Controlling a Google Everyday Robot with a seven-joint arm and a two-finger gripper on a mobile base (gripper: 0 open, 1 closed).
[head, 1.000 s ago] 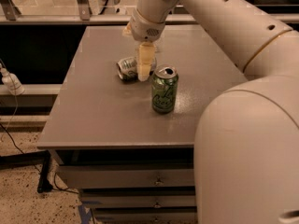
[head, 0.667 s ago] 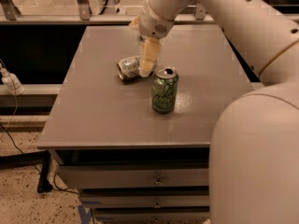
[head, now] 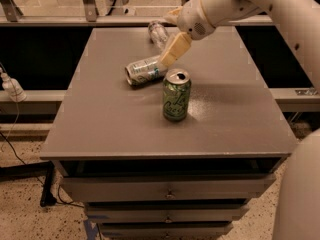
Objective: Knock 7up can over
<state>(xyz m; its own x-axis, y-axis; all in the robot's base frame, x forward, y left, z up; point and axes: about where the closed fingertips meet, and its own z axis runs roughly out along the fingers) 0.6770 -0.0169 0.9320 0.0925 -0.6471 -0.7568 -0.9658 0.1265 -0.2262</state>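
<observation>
gripper [head: 169,55] tip covers the right end of the 7up can [head: 144,70], so can't confirm contact there. can't tell if the gripper is clenched or released; it reads as one cream wedge. arm [head: 280,9] is cut off at the top and right edges. clear plastic bottle [head: 156,31] is partly hidden behind the wrist, lying toward the back of the table [head: 110,124]. can lettering is too blurred to read.

7up can is on its side mid-table, silver end facing front-left, body running under the gripper tip, which angles down from upper right.

green can [head: 176,95] stands upright just in front of the gripper, apart from the 7up can, with a shiny metal top. table top is flat matte grey, with drawers [head: 167,194] under it. arm shell is smooth off-white.
</observation>
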